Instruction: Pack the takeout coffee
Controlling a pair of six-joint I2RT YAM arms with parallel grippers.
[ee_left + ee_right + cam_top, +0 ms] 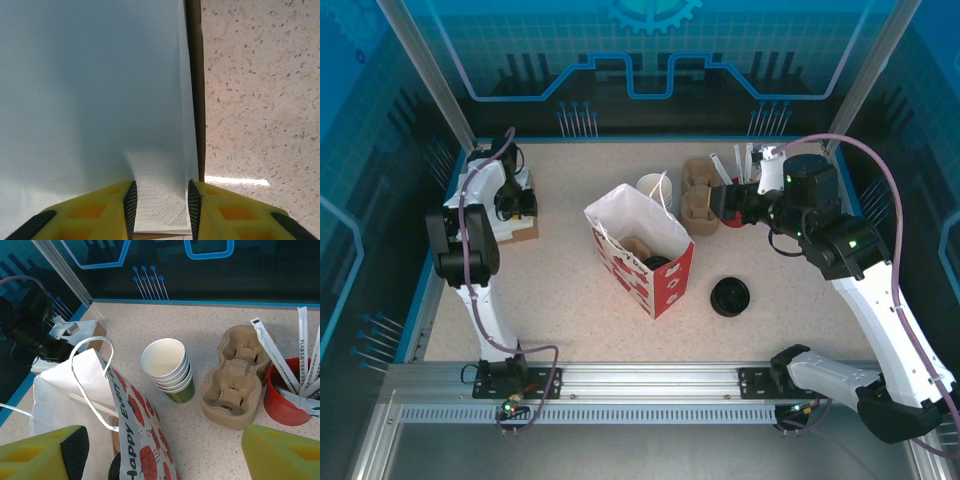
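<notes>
While the left claw (160, 196) stands over the napkin stack (90, 100) at the far left of the counter (260, 100), the takeout coffee (657, 263) appears to sit already inside the paper bag (665, 285) at mid-counter. A round black lid shows in the bag's open mouth beside a brown carrier insert (638, 246) (the cup's wall is hidden by the bag, so this is a judgement, not a sighting). The step in hand therefore looks like an extra: fetching a napkin to go in with the drink.

The left claw's jaws are drawn narrow, with a strip of the top napkin between the pads (131, 200); whether they truly pinch it I cannot tell. The right claw (160, 440) is spread wide and holds nothing. It hangs beyond the bag's right side, near the stack of lidless cups (167, 365) and the pulp cup carriers (235, 385).

The next move calls for a firm pinch on one sheet only and a lift clear of the stack. Then comes a carry rightward to the bag's mouth, with the release made well inside the rim, since the bag looks light and could tip. The loose black lids (730, 297) to the right of the bag need no touching.
</notes>
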